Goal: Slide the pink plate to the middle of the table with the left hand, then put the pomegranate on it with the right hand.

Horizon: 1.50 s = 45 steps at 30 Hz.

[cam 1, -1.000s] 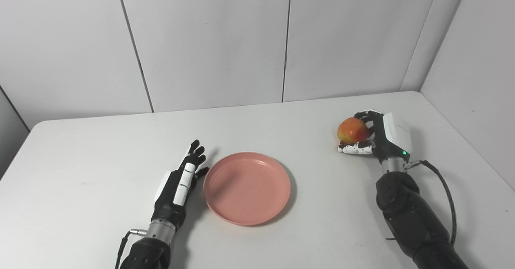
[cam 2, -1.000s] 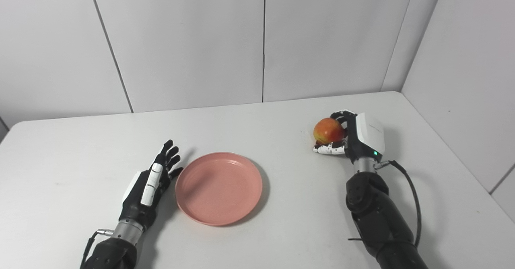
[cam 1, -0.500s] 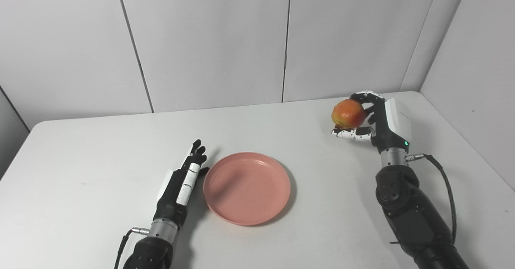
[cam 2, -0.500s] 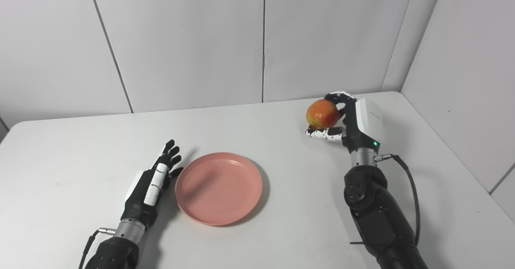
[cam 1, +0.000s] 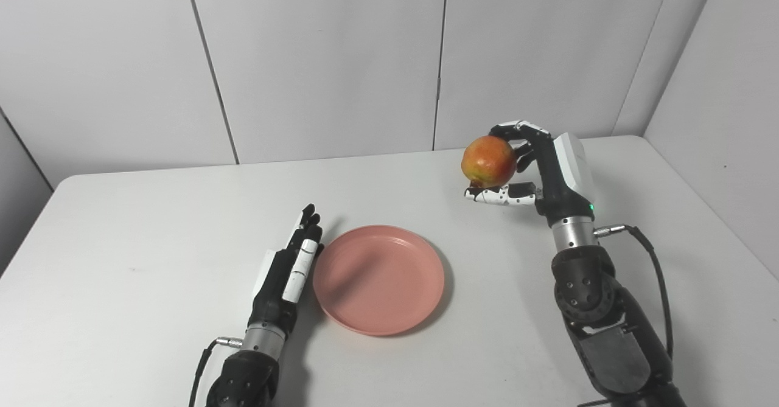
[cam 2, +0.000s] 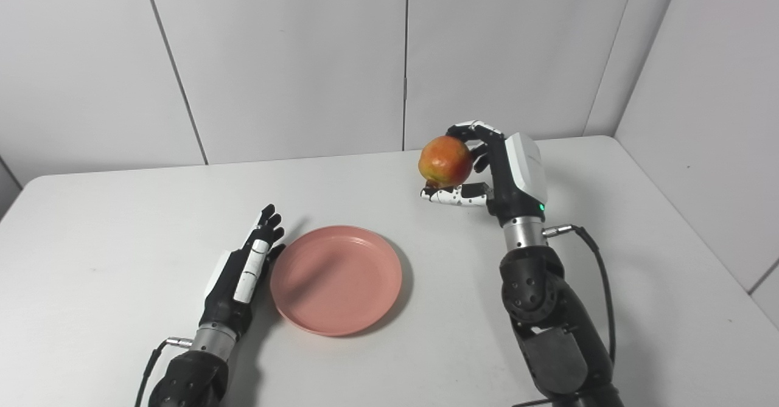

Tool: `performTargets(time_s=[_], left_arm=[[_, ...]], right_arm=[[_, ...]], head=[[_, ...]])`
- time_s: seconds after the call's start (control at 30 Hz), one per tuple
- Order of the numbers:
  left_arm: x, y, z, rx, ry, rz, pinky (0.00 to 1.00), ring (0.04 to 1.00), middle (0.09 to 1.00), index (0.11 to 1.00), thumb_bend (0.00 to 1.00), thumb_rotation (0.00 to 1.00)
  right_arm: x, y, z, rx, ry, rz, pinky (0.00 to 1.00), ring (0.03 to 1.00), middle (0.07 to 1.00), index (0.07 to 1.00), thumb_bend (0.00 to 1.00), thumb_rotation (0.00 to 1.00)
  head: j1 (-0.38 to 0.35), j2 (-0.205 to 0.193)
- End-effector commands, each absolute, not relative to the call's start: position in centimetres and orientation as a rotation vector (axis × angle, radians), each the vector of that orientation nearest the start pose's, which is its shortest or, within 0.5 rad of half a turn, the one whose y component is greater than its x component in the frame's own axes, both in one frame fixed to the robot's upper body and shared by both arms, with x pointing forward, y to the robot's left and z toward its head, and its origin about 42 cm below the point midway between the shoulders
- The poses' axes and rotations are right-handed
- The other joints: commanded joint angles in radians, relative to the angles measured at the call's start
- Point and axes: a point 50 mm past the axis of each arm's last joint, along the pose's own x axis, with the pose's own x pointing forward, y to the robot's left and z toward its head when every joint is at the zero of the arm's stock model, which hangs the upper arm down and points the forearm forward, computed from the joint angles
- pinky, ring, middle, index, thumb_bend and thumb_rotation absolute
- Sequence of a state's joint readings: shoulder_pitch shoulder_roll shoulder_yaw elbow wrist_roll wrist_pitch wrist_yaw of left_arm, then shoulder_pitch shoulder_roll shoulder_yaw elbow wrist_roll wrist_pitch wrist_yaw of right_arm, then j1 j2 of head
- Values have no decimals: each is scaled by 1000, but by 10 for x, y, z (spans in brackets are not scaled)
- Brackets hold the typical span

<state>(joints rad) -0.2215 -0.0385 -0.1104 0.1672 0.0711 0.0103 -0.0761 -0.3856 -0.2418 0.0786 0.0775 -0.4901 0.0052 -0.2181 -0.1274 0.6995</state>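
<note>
Left eye view: white table (cam 1: pixel 122 236) against pale wall panels (cam 1: pixel 322 60). Pink plate (cam 1: pixel 380 279) lying flat near the middle of the table, nothing on it. Left hand (cam 1: pixel 289 270) resting just beside the plate's left rim, set on edge, fingers (cam 1: pixel 309 224) straight and pressed together, pointing away toward the wall, holding nothing; contact with the rim too close to call. Right hand (cam 1: pixel 541 173) raised above the table, right of the plate and farther back. Pomegranate (cam 1: pixel 489 160), red with orange-yellow patches, gripped in that hand: fingers curled over its top, thumb stretched underneath. Fruit clear of the table, well apart from the plate.

Right eye view: same scene from slightly to the right. Plate (cam 2: pixel 336 279) again flat near the table's centre. Left hand (cam 2: pixel 243 273) alongside its left rim, fingers (cam 2: pixel 268 221) together and extended, palm facing the plate. Right hand (cam 2: pixel 502 173) aloft with the pomegranate (cam 2: pixel 445 160) clasped between curled fingers above and thumb below, up and to the right of the plate. Black cable (cam 2: pixel 599 285) looping from the right wrist down along the forearm.
</note>
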Motion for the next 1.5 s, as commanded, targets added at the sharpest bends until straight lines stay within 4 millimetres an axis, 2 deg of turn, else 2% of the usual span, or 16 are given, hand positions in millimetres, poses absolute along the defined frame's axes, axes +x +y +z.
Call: performTargets(time_s=[0.0, 0.4, 0.63, 0.73, 0.83, 0.93, 1.17, 1.47], left_arm=[[357, 134, 135, 44, -136, -237, 930, 973, 1000, 997, 659, 1000], [359, 126, 135, 12, -157, -239, 932, 976, 999, 993, 644, 1000], [361, 122, 136, 18, -154, -247, 956, 989, 1000, 999, 661, 1000], [362, 121, 136, 27, -154, -240, 955, 989, 1000, 999, 671, 1000], [363, 119, 137, 39, -157, -239, 956, 989, 1000, 997, 659, 1000], [363, 116, 137, 37, -156, -245, 968, 999, 1000, 1000, 658, 1000], [365, 113, 138, 61, -153, -248, 974, 1000, 1000, 1000, 655, 1000], [366, 108, 138, 23, -168, -242, 971, 999, 1000, 1000, 643, 1000]], right_arm=[[396, -242, 232, -686, -480, -141, 377, 448, 454, 535, 516, 0], [379, -212, 215, -638, -492, 19, 374, 442, 454, 529, 518, 0], [369, -193, 204, -646, -474, 92, 386, 453, 459, 530, 518, 0], [365, -188, 201, -693, -467, 111, 359, 435, 459, 528, 518, 0], [363, -183, 197, -699, -484, 134, 407, 450, 452, 531, 518, 0], [361, -178, 193, -657, -513, 184, 362, 415, 442, 536, 517, 0], [356, -164, 187, -588, -498, 251, 360, 425, 448, 532, 517, 0], [351, -138, 175, -645, -498, 333, 359, 430, 452, 534, 517, 0]], head=[[6, 2], [21, -1], [27, 1], [30, 1], [30, 1], [32, 1], [43, 2], [60, 6]])
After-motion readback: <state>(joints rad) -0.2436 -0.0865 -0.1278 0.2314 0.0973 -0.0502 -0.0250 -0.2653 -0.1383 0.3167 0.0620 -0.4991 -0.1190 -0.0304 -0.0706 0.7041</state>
